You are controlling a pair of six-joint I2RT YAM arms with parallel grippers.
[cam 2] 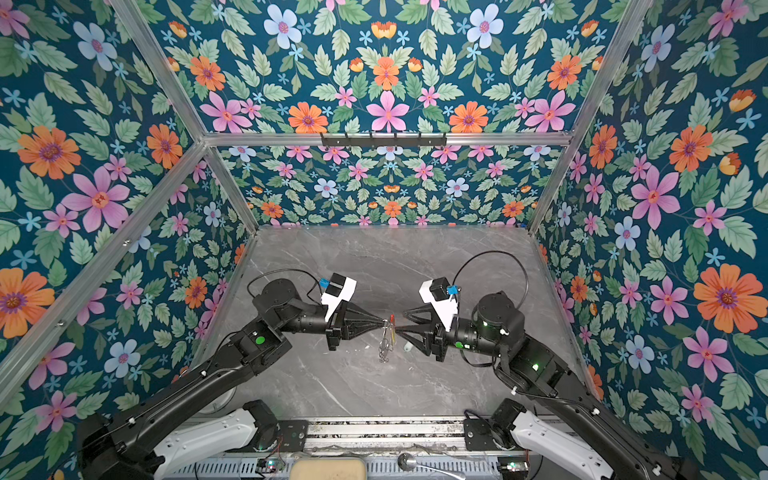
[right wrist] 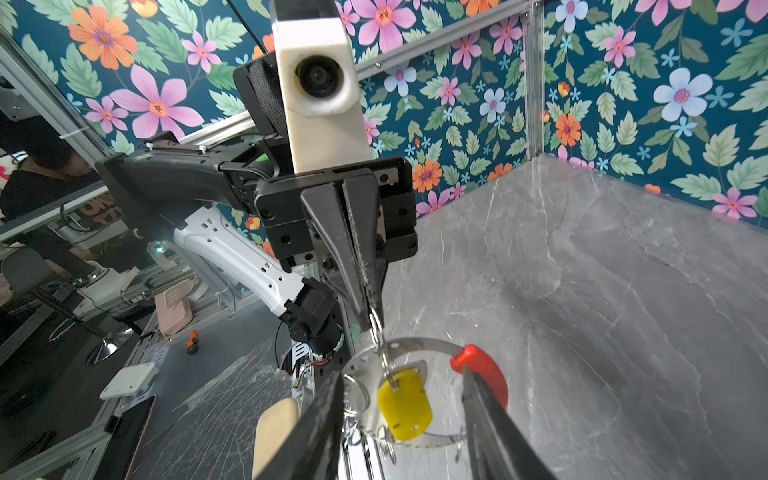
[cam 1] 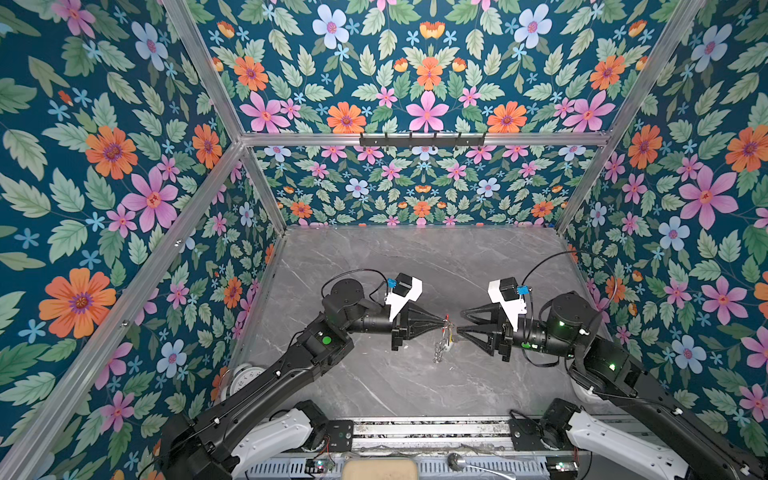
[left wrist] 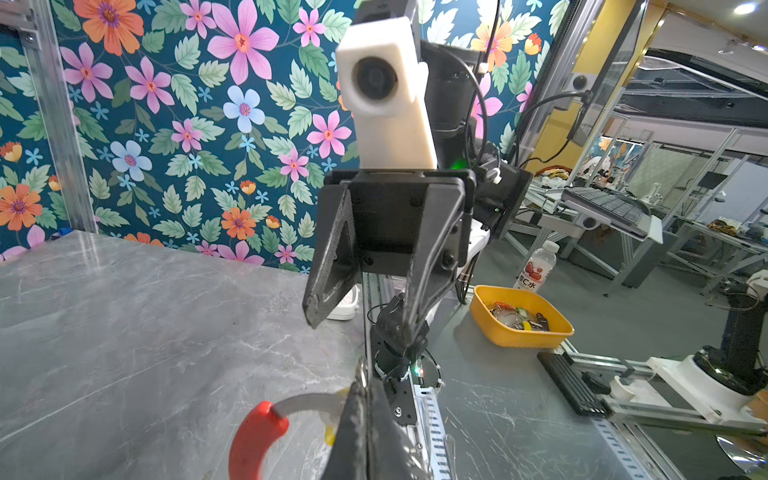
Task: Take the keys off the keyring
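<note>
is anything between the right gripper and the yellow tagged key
Nothing visible does. The right gripper is open, and the yellow-tagged key, still on the keyring, sits right inside its opening. The shut left gripper holds the keyring from the far side.

Left claw (cam 1: pixel 444 320) clamped tight, right claw (cam 1: pixel 459 322) parted

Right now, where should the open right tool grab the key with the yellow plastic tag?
Best the flat yellow plastic tag, not its thin wire ring. It hangs from the grey C-shaped keyring band, which the shut left tool holds. The right tool straddles its sides, so come straight in from the right arm's side.
</note>
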